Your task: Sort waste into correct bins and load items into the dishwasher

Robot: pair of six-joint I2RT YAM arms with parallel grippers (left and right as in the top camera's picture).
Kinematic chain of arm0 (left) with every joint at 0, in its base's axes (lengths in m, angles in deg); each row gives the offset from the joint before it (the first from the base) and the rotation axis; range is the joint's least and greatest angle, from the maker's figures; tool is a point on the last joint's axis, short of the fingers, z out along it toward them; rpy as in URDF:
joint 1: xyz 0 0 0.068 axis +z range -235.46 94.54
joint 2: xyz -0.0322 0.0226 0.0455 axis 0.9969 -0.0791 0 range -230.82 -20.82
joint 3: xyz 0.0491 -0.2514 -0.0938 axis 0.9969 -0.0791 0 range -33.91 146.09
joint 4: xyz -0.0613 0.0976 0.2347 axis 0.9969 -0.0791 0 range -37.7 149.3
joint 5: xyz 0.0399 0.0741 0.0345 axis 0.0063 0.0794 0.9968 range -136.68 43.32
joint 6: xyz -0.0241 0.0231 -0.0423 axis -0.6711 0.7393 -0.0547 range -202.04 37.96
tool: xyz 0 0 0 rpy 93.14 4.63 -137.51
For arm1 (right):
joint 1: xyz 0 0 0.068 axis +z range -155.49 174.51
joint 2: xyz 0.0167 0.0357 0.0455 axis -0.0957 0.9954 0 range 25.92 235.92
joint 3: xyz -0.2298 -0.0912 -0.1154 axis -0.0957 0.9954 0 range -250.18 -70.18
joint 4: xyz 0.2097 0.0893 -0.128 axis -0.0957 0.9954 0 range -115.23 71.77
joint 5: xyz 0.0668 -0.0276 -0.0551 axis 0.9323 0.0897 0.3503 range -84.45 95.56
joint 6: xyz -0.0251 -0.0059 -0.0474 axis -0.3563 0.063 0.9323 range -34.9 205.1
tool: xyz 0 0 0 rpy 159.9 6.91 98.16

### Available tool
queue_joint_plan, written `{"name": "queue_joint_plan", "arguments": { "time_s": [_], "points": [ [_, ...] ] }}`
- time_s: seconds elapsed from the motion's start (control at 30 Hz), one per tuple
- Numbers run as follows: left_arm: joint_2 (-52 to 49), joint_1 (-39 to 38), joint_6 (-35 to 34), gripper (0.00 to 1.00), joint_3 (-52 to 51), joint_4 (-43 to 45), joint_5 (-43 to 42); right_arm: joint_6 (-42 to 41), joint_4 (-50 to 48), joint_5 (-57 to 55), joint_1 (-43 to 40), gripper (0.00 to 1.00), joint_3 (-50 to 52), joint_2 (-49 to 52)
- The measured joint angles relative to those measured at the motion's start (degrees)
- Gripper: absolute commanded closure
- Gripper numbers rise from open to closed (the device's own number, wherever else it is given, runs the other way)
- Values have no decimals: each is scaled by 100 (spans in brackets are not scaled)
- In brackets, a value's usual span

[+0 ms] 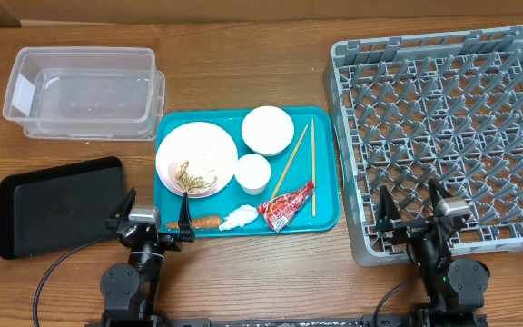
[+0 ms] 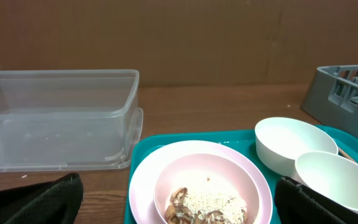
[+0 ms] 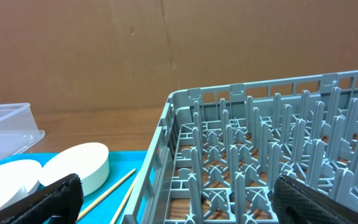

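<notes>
The left gripper (image 1: 153, 213) hangs spread wide, holding nothing. Just off its right finger lies the carrot (image 1: 207, 221), small and orange, its long axis sideways and pointing at that finger, on the teal tray's (image 1: 327, 207) near edge. The right gripper (image 1: 410, 205), also agape, sits well away at the dish rack (image 1: 516, 136), so I judge the left arm better placed

You're working at a brown wooden table (image 1: 271, 272) whose grain runs left to right. Along its far edge a plain brown cardboard panel (image 2: 197, 37) stands as the backdrop, lightly creased and carrying a few small marks. The light falls evenly from above, and the shadows you see are soft.
</notes>
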Motion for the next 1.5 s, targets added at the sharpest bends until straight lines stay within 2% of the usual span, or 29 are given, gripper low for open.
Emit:
{"name": "queue_joint_plan", "arguments": {
  "time_s": [0.3,1.5],
  "points": [
    [0,0,334,0,0,-26,374,-2,0,0,-2,0,0,0],
    [0,0,343,0,0,-28,439,-2,-2,0,-2,0,0,0]
  ]
}}
